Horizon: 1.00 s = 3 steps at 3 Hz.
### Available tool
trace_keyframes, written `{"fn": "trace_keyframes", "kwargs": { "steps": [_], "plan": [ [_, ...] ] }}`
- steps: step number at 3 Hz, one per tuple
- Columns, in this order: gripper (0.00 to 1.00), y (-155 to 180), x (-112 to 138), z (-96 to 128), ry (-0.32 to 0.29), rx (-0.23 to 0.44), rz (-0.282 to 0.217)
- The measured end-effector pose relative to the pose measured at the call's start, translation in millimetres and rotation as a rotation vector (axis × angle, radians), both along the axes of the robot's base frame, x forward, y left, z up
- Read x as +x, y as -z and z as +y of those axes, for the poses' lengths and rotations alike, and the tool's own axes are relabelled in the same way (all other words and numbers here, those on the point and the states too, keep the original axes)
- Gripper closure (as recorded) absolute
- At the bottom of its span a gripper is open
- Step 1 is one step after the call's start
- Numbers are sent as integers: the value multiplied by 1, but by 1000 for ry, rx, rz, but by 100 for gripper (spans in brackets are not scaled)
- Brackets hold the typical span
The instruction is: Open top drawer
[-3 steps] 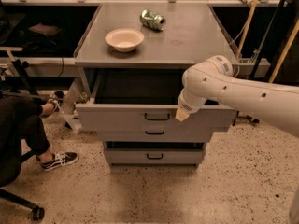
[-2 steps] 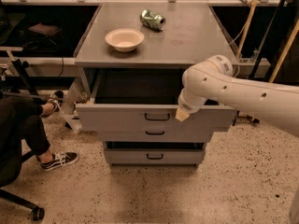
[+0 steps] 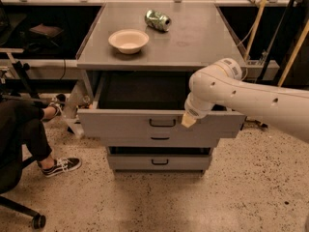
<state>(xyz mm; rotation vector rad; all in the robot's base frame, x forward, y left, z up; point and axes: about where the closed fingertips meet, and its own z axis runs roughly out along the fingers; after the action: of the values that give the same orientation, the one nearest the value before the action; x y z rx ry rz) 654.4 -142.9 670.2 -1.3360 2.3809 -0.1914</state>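
The top drawer (image 3: 120, 123) of the grey metal cabinet (image 3: 193, 47) stands pulled out toward me, and its dark, deep box shows behind the front. Its small black bar handle (image 3: 162, 123) is at the centre of the front. My white arm reaches in from the right. My gripper (image 3: 189, 120) hangs at the arm's end, over the top edge of the drawer front, just right of the handle and apart from it.
The middle drawer (image 3: 159, 140) and the bottom drawer (image 3: 159, 162) sit below, pushed further in. A beige bowl (image 3: 128, 39) and a crushed green can (image 3: 158, 20) lie on the cabinet top. A seated person's leg and sneaker (image 3: 60, 165) and a chair wheel (image 3: 37, 221) are at the left.
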Motion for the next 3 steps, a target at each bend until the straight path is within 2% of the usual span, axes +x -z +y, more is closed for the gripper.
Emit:
{"fn": "trace_keyframes", "kwargs": {
  "steps": [3],
  "plan": [
    [100,-1,-14,-3,7,8,-2]
  ]
}}
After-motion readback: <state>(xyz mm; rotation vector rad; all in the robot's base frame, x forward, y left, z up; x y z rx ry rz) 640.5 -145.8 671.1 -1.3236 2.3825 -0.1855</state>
